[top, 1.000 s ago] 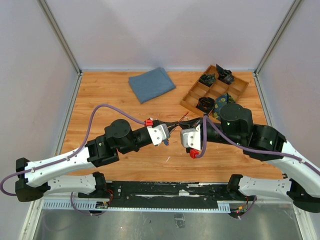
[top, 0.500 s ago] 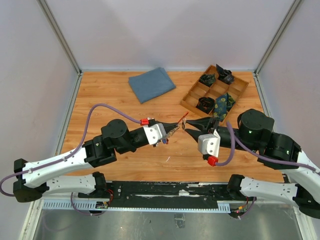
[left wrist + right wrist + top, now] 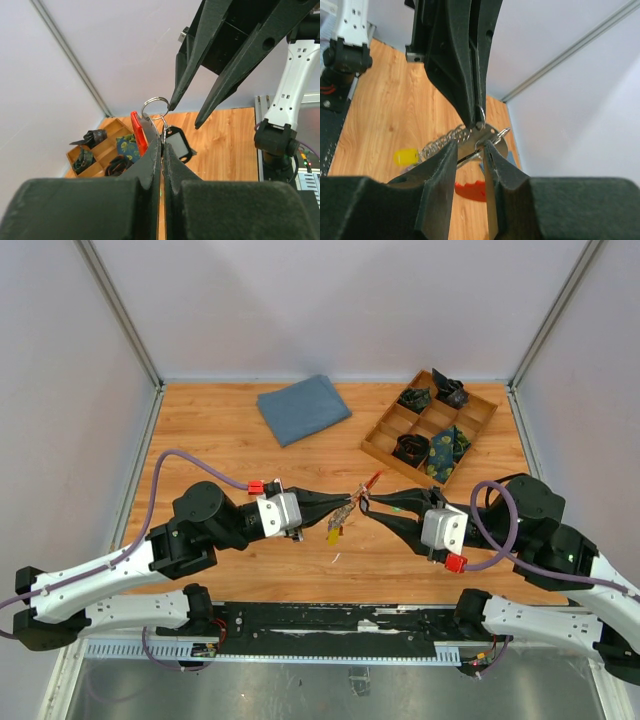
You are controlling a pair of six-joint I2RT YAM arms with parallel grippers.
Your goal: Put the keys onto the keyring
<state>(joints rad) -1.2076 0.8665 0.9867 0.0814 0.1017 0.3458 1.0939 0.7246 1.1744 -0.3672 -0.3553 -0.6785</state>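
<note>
I see the left end effector (image 3: 350, 502) clamped shut on the keys (image 3: 343, 517), held in the air over the bench (image 3: 220, 455). One yellow-capped key hangs lowest. The red keyring (image 3: 372, 480) sticks up from the same bunch, just beside the left fingertips; I can't tell if it's pinched too. The right end effector (image 3: 364, 502) meets it tip to tip, its fingers a narrow gap apart, the bunch's silver ring (image 3: 154, 98) at the tip of one, no grip. A black-and-white tag (image 3: 177, 145) dangles behind.
</note>
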